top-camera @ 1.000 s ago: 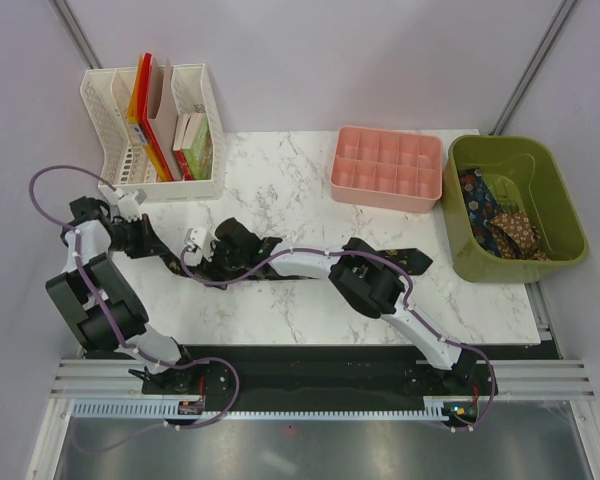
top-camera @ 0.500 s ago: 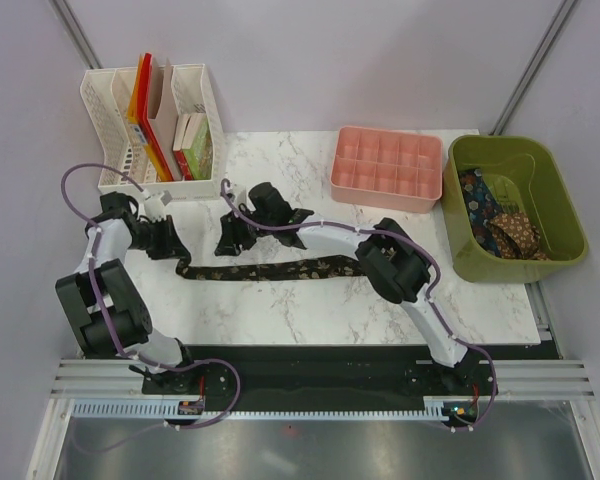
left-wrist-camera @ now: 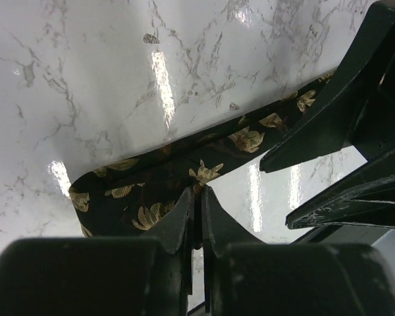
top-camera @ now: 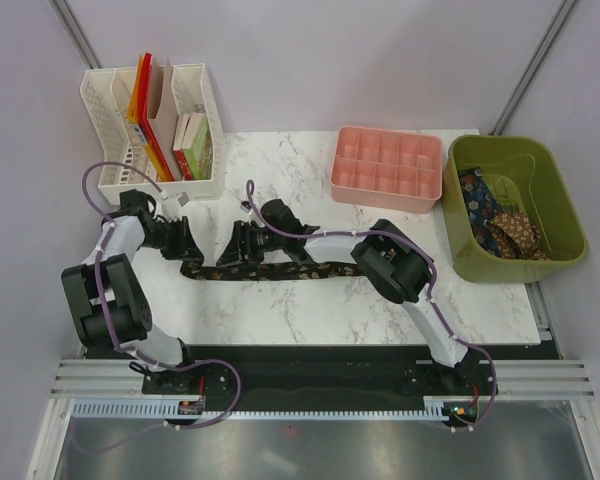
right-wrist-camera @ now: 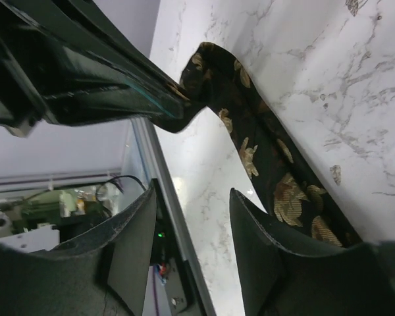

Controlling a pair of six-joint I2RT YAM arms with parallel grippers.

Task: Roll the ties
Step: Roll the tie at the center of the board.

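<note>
The left fingers [left-wrist-camera: 181, 210] are pinched tight on the tip of the gold-flowered tie [top-camera: 300, 270]. It lies stretched along the tabletop [top-camera: 280, 315], on the near side of the pink tray [top-camera: 387, 168]. The right fingers [right-wrist-camera: 257, 243] are spread wide above it, near that pinched end. More ties [top-camera: 500, 225] sit bunched in the green bin [top-camera: 520, 160], right of the tray.

One tie [top-camera: 280, 268] on the table [top-camera: 310, 312], one green bin [top-camera: 500, 142], one pink tray [top-camera: 387, 197], one white file rack [top-camera: 160, 188], two arms [top-camera: 108, 300] [top-camera: 395, 272]
</note>
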